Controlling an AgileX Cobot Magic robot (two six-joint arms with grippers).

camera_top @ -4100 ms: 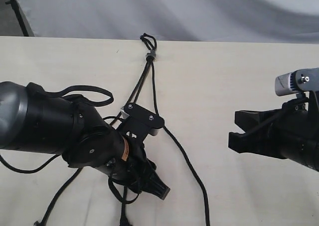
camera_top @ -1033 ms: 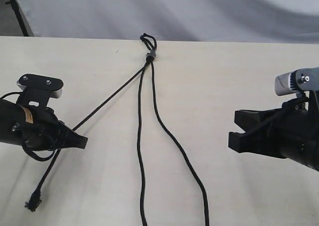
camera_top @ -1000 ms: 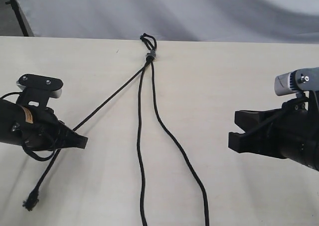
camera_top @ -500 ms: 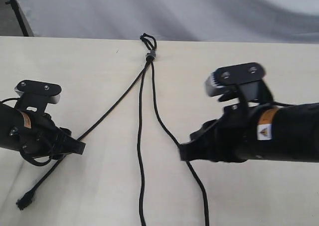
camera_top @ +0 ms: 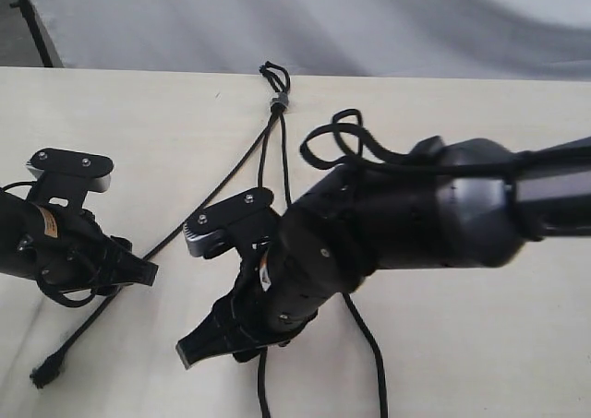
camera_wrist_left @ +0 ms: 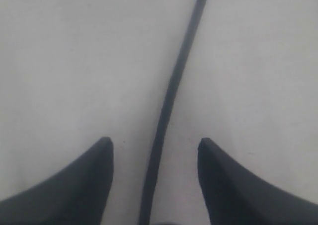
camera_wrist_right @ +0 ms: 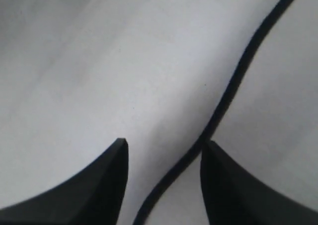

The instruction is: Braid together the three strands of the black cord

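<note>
The black cord [camera_top: 280, 100] lies on the table [camera_top: 111, 113] with its loop at the top of the exterior view. The three strands [camera_top: 212, 193] spread downward from the grey band [camera_top: 281, 99]. The left gripper [camera_wrist_left: 155, 144] is released; the outermost left strand [camera_wrist_left: 171, 86] passes between its fingers [camera_wrist_left: 94, 175] without contact. The right gripper [camera_wrist_right: 163, 144] is also released, low over the table, with one strand [camera_wrist_right: 238, 76] running between its fingers, close against one of them.

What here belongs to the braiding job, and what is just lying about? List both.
Job: black cord; its three strands; left tool, right tool, both open.
Not the job: table; grey backdrop; arm's smooth cable loop.
</note>
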